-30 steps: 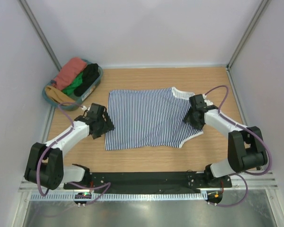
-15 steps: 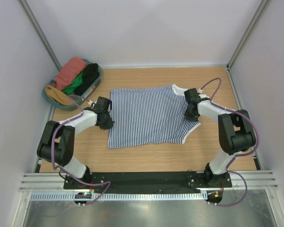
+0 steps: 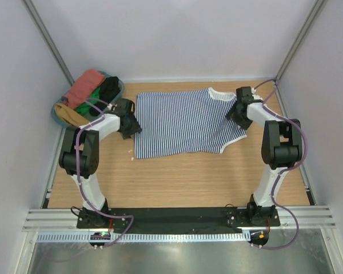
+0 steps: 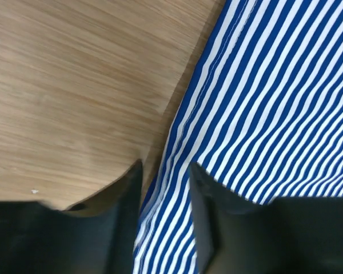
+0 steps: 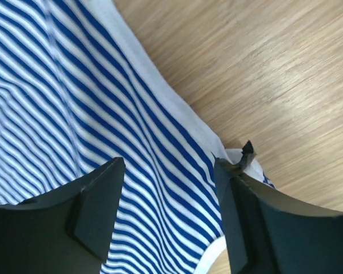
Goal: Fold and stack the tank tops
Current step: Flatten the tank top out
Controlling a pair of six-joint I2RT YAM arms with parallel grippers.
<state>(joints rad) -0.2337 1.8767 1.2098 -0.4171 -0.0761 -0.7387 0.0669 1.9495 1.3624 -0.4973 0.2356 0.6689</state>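
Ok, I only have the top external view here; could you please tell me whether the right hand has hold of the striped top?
Observer: No. In the right wrist view the right hand stands open, and the striped tank top lies flat between its fingers.
Operator: Thank you. And the left hand?
Observer: The left wrist view shows the left hand with its fingers close together and the top's edge running between them. Whether they pinch it I cannot tell.
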